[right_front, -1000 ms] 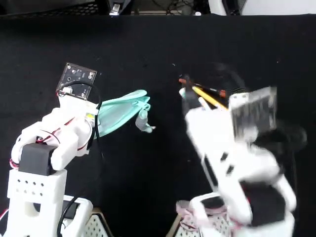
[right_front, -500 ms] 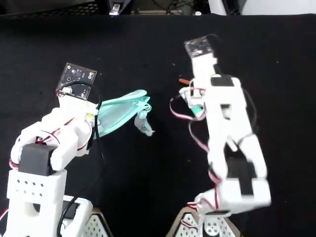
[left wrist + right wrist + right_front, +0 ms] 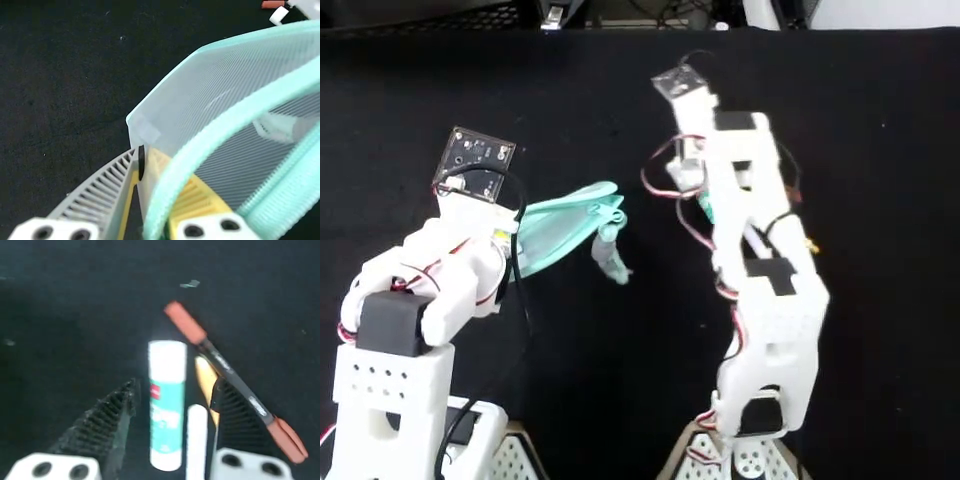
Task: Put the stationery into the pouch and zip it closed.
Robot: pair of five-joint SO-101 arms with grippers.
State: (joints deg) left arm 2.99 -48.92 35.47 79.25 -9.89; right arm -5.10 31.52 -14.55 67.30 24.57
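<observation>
I see left gripper (image 3: pixel 142 160) clamped on pouch (image 3: pixel 210 100) edge, right gripper (image 3: pixel 175 386) spread wide, empty, above glue stick (image 3: pixel 166 405), pen (image 3: pixel 225 372) just beside

High view: the right arm (image 3: pixel 750 240) covers the bench (image 3: pixel 880 120) beneath it; what lies there cannot be made out. The left end effector (image 3: pixel 512 240) hides the clamped end of the pouch (image 3: pixel 565 225).

Left wrist view: the pouch runs off the picture edges. A pale shape (image 3: pixel 272 127) behind its mesh is too blurred to identify.

Right wrist view: the white stick (image 3: pixel 196 440) is cut off at the edge. The yellow item (image 3: pixel 205 375) is partly hidden behind a finger (image 3: pixel 235 415) of the right end effector (image 3: pixel 175 387).
</observation>
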